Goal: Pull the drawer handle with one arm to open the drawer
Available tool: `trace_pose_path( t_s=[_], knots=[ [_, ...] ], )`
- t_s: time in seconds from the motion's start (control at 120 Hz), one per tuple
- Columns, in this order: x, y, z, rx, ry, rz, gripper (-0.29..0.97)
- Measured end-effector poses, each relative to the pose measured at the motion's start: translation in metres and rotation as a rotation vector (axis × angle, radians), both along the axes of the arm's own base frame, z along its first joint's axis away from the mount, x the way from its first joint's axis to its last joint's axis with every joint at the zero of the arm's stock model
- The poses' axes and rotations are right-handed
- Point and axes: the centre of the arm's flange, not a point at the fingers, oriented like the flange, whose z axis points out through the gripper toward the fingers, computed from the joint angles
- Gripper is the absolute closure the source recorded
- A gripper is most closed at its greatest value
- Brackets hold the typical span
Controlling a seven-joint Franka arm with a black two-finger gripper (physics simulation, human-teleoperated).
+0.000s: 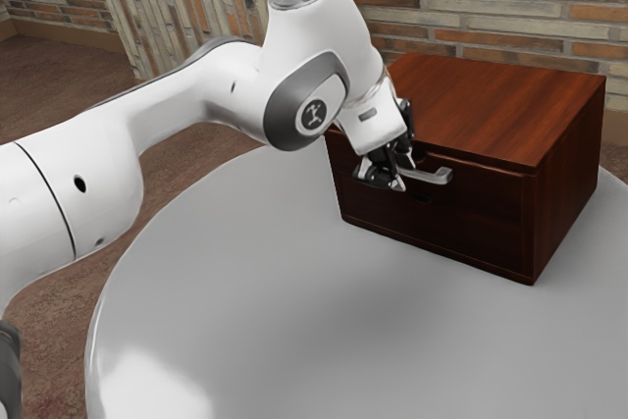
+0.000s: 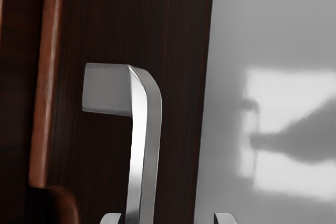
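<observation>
Straddling drawer handle [image 1: 432, 175], hand [image 1: 390, 181] spread wide.

handle [image 1: 433, 176] end hidden behind end effector [image 1: 384, 178] | arm [image 1: 147, 144] base cropped

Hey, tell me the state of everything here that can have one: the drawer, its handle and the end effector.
end effector: open, fingers on either side of the handle.
handle: between the fingers, not clamped.
drawer: looks shut, its front flush with the wooden box.
</observation>
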Motion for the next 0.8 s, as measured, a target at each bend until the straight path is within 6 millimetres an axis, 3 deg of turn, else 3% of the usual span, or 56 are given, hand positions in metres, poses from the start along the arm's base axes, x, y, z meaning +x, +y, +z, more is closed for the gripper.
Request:
trace_pose_path(
  t_s=[0.183,0.383,0.8],
  knots=[
    [-0.006,0.0,-0.004,0.003,0.012,-0.003,0.55],
    [-0.023,0.002,0.004,0.005,0.007,-0.005,0.6],
    [-0.045,0.003,-0.004,0.004,0.011,-0.009,0.6]
  ],
)
